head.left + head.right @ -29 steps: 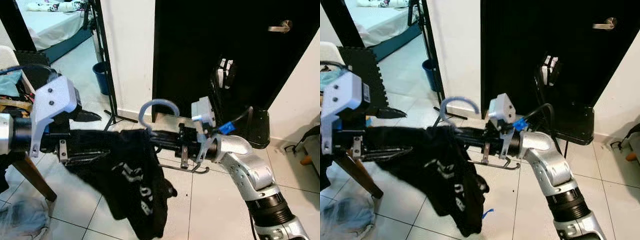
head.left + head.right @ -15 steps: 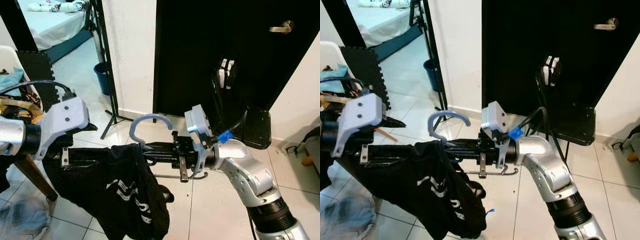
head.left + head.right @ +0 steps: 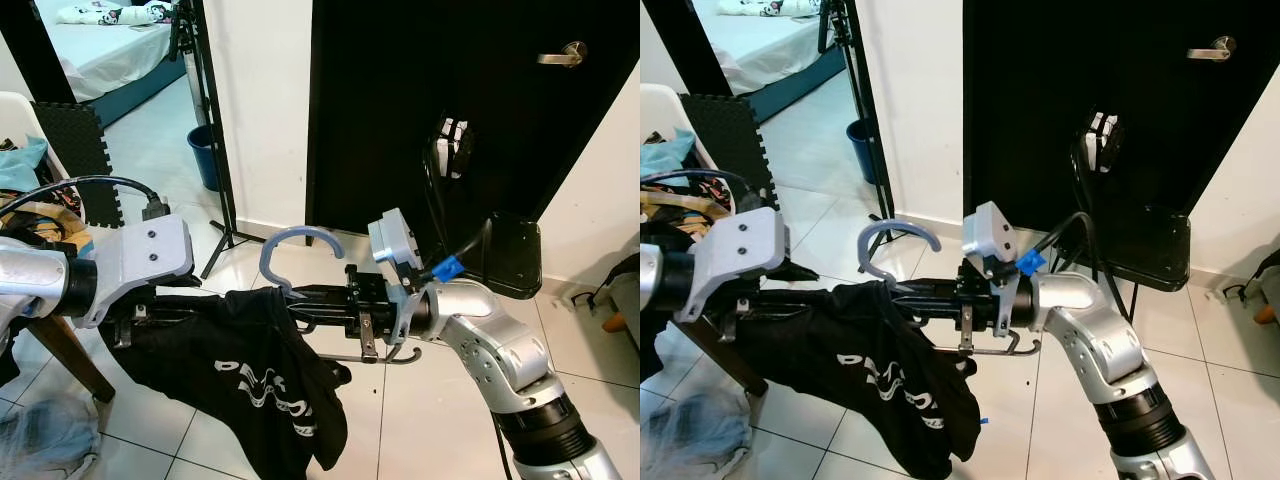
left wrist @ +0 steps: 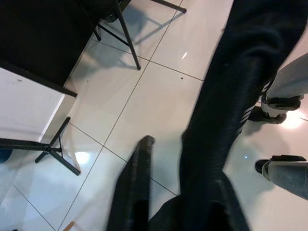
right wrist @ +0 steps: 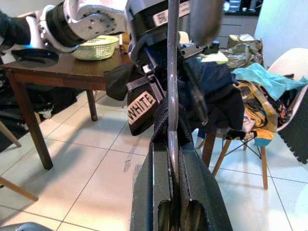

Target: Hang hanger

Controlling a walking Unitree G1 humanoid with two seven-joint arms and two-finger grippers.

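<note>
Right hand [image 3: 305,300] clamped tight on the hanger [image 3: 300,262], fingers pinching its metal wire just below the pale blue hook, held out level above the tiled floor [image 3: 420,410]. Black shirt [image 3: 250,375] draped from the hanger, sagging low. Left hand [image 3: 165,305] gripping the shirt's far shoulder, fingers closed on the cloth. Black door [image 3: 480,110] right behind, white wall [image 3: 255,90] beside it.

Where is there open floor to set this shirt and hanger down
Bare white tile lies between the black T-shirt and the right arm, and more runs toward the blue bin. It is crowded by the wooden chair leg and grey cloth on the robot's left.
</note>
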